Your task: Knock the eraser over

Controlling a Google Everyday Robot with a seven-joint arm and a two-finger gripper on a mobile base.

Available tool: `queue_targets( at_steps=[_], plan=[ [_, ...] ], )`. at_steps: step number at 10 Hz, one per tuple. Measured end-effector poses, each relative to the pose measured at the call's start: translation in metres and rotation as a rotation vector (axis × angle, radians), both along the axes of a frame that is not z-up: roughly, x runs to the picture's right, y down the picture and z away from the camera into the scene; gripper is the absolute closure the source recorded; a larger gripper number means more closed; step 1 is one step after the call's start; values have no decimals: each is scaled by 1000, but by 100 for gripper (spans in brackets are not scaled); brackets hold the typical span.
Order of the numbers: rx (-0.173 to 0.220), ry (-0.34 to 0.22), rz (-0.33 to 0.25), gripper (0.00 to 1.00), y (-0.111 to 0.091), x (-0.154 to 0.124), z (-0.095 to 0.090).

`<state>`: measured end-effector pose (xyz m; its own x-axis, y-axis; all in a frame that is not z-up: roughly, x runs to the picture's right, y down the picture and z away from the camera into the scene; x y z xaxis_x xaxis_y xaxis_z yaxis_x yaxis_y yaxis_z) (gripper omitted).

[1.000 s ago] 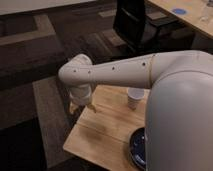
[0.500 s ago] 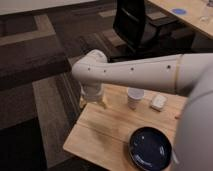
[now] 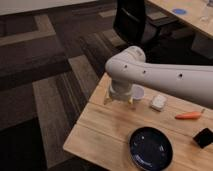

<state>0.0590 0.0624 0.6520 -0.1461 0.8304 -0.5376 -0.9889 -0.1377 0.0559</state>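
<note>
**Fig. 1.** Camera view, looking down on a pale wooden surface that stands on dark, banded carpet.

(a) The white robot arm enters from the 3 o'clock edge of the view and bends down over the far left part of the surface. Its claw points downward, high over the wood near the surface's 11 o'clock corner. The claw is partly open, and nothing is seen held in it.

(b) A white cup stands upright just beside the claw, at its 2 o'clock, partly hidden by the wrist.

(c) A small white block, apparently the eraser, sits on the surface at 3 o'clock of the claw, beyond the cup and apart from both. Its exact pose cannot be told.

(d) An orange carrot lies flat at 4 o'clock of the eraser, well apart from it.

(e) A dark blue plate rests near the front edge of the surface, at 5 o'clock of the claw.

(f) A black object lies at the 3 o'clock edge of the view, between carrot and plate in depth and cut off by the frame.

(g) In the background a black office chair stands at 12 o'clock. A second wooden table at 1 o'clock carries a blue disc.
</note>
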Motion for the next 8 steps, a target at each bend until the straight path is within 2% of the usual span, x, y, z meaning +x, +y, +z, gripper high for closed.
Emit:
queue_targets(
  at_steps=[2, 3, 4, 5, 7, 8],
  plan=[
    [-11, 0, 5, 35, 5, 1, 0],
    [-25, 3, 35, 35, 12, 7, 2],
    [-35, 6, 103, 35, 21, 27, 9],
    [-34, 6, 123, 35, 23, 36, 12],
    [-15, 12, 200, 35, 26, 93, 31],
    [-14, 40, 252, 35, 31, 128, 38]
  ],
)
